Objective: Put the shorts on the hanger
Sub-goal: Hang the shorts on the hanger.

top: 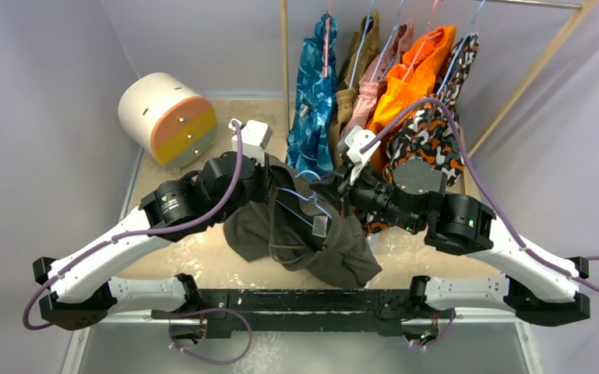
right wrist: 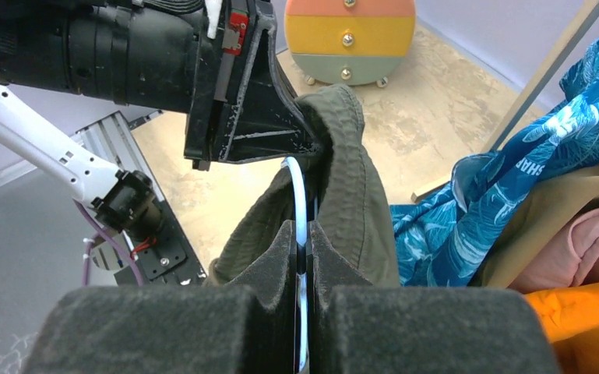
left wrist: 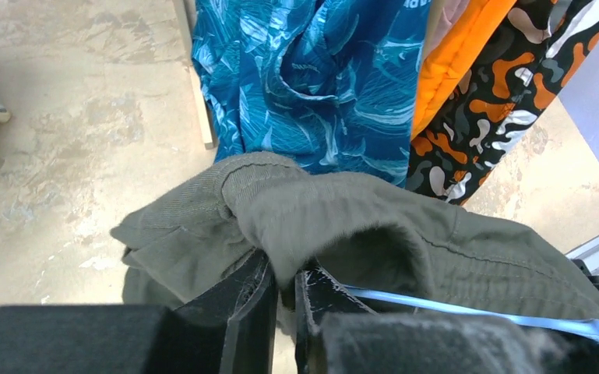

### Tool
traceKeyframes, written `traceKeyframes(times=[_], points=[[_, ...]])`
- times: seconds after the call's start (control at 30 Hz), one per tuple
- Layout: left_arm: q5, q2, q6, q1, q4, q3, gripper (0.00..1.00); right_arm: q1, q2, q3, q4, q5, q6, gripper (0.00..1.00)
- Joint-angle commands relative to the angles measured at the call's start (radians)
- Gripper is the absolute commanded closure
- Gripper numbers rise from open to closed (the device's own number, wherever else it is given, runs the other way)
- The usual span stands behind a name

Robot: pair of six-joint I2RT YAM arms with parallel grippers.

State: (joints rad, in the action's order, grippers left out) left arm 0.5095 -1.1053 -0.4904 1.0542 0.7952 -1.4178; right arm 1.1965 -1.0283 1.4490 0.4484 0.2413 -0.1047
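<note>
The olive-green shorts (top: 304,234) are hanging bunched at the middle of the top view, between the two arms, and sagging toward 6 o'clock onto the table (top: 202,255). The light-blue wire hanger (right wrist: 301,195) is running through their folds. The left gripper (left wrist: 283,279) is pinching a stitched fold of the shorts, jaws nearly together on the cloth. The right gripper (right wrist: 302,234) is clamping its pads on the hanger wire. The shorts are looking light, limp and not slippery, so loose cloth is likely drooping wherever it is unsupported; a seamed edge is probably giving the firmest hold. The hanger is looking thin and springy, and is liable to twist. Counting: one pair of olive shorts, one light-blue hanger in hand, five hanging garments (top: 409,78) at 12 to 1 o'clock, one striped drum (top: 170,117) at 10 o'clock.
</note>
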Motion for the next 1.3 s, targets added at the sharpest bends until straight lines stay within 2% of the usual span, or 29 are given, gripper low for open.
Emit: traceKeyframes(times=[0.0,0.2,0.3,0.43,0.73,0.83,0.97,1.27], points=[[0.053,0.025,-0.006,-0.002,0.009,-0.062,0.86,0.001,0.018,0.024,-0.088,-0.009,0.007,1.00],[0.009,0.009,0.005,-0.002,0.002,-0.100,0.69,0.000,0.064,0.004,-0.133,0.038,0.006,1.00],[-0.012,0.041,0.005,-0.002,-0.013,-0.079,0.57,0.000,0.077,0.004,-0.127,0.050,0.006,1.00],[-0.030,0.107,0.004,-0.002,-0.027,-0.047,0.47,0.002,0.087,-0.001,-0.121,0.053,0.003,1.00],[-0.040,0.262,0.047,-0.003,-0.090,-0.004,0.41,0.000,0.106,-0.015,-0.151,0.029,0.003,1.00],[-0.017,0.308,0.126,-0.002,-0.104,0.017,0.41,0.001,0.116,-0.017,-0.160,0.009,0.002,1.00],[0.087,0.364,0.235,-0.002,-0.105,0.067,0.41,0.000,0.137,-0.014,-0.157,-0.019,0.005,1.00],[0.143,0.420,0.266,-0.002,-0.151,0.227,0.35,0.001,0.182,-0.014,-0.143,-0.192,0.035,1.00]])
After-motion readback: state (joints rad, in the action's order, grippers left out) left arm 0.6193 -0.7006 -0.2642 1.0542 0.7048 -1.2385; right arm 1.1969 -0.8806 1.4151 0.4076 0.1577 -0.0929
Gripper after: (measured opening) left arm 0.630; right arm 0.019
